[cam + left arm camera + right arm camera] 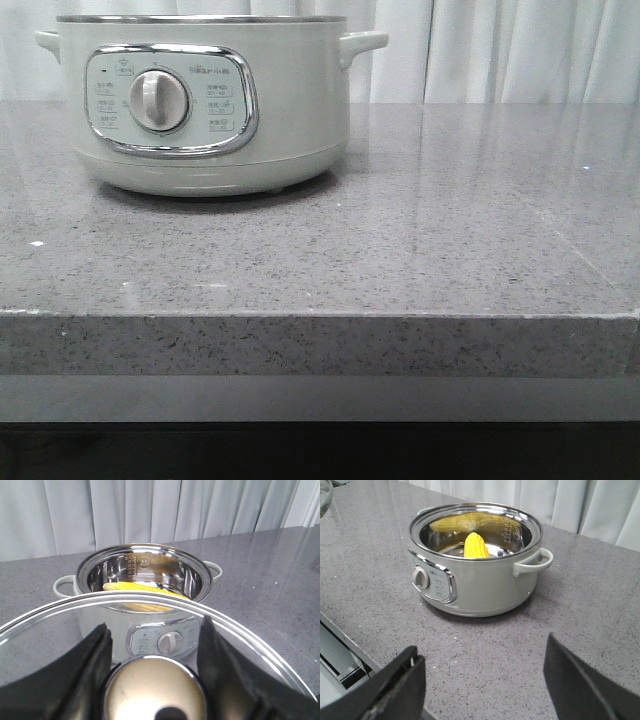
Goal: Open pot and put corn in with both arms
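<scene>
The pale green-white pot (205,100) stands at the back left of the grey stone table, its dial facing front. It is open, with the steel rim bare, in the left wrist view (142,587) and the right wrist view (475,555). The yellow corn (475,546) lies inside it and also shows in the left wrist view (137,591). My left gripper (154,652) is shut on the knob (155,690) of the glass lid (250,635), held above and in front of the pot. My right gripper (482,672) is open and empty over the table, short of the pot.
The grey speckled table (420,230) ends in a front edge (320,318) near the camera. White curtains (500,50) hang behind it. Neither arm shows in the front view.
</scene>
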Robot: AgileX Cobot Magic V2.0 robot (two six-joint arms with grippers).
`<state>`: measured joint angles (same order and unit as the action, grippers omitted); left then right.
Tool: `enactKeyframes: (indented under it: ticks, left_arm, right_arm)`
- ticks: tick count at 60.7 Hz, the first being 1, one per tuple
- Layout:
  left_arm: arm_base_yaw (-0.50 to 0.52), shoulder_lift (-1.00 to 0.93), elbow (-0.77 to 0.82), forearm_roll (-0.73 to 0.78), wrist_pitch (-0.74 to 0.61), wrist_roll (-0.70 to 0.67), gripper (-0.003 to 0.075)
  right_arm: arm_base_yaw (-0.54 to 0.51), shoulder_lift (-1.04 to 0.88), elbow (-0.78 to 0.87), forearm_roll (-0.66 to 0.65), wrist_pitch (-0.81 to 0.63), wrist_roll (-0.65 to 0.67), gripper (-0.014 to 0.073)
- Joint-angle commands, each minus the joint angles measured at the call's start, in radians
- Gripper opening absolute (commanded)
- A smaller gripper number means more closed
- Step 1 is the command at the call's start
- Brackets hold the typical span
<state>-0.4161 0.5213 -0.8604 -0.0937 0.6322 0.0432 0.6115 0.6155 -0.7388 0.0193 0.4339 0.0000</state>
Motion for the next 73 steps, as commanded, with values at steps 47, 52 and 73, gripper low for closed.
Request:
enactKeyframes:
  ticks: [47, 52, 73]
  left_arm:
    - [0.0, 0.515, -0.307, -0.017, -0.422, -0.007, 0.0227]
    - [0.0, 0.598, -0.358, -0.017, -0.439, -0.007, 0.0227]
    - [-0.007, 0.897, -0.588, -0.024, -0.45, -0.007, 0.0227]
  right_arm:
    - [-0.003, -0.003, -0.026, 0.0, -0.075, 0.0, 0.052]
    - [-0.003, -0.003, -0.026, 0.0, -0.075, 0.0, 0.052]
    - [-0.003, -0.003, -0.026, 0.0, -0.075, 0.0, 0.052]
